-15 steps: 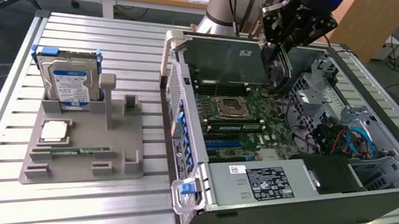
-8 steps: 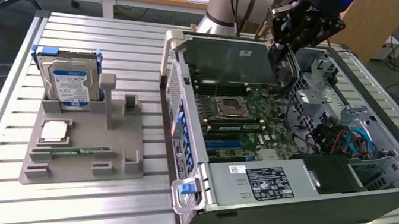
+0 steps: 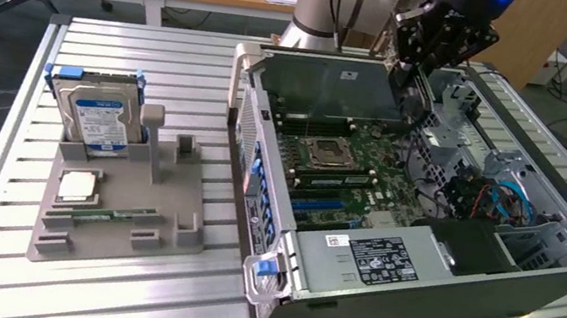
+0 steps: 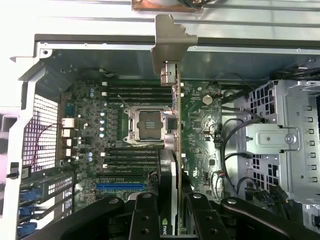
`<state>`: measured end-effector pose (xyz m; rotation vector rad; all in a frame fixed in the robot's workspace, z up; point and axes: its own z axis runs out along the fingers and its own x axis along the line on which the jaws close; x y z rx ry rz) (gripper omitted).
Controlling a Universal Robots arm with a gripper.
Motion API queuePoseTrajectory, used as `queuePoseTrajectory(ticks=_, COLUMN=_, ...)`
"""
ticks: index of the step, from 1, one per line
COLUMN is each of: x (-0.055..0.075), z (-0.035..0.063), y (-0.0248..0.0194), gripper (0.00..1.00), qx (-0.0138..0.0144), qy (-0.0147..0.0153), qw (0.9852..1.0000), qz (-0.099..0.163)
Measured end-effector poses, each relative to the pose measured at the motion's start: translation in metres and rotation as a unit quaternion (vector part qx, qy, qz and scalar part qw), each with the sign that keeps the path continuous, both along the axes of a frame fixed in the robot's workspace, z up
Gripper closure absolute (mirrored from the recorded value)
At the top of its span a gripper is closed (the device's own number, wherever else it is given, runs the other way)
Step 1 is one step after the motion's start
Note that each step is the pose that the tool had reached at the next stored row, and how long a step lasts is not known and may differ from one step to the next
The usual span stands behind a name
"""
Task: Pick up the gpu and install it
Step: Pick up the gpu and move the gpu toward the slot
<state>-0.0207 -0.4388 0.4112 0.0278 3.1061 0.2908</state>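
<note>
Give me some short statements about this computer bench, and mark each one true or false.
1. The claw holds the graphics card over the open computer case. True.
2. The hard drive lies inside the case. False: it stands in the grey holder beside the case.
3. The card sits in the blue slot. False: that slot is bare, and the card is in the claw.
4. A green memory stick lies on the grey holder. True.
</note>
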Motion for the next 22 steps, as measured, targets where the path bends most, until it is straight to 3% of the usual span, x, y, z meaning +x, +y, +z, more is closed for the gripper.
queuePoseTrajectory(ticks=22, x=0.024, z=0.0, y=0.0, gripper=0.73, qx=0.0, qy=0.0, qw=1.0, qz=0.0)
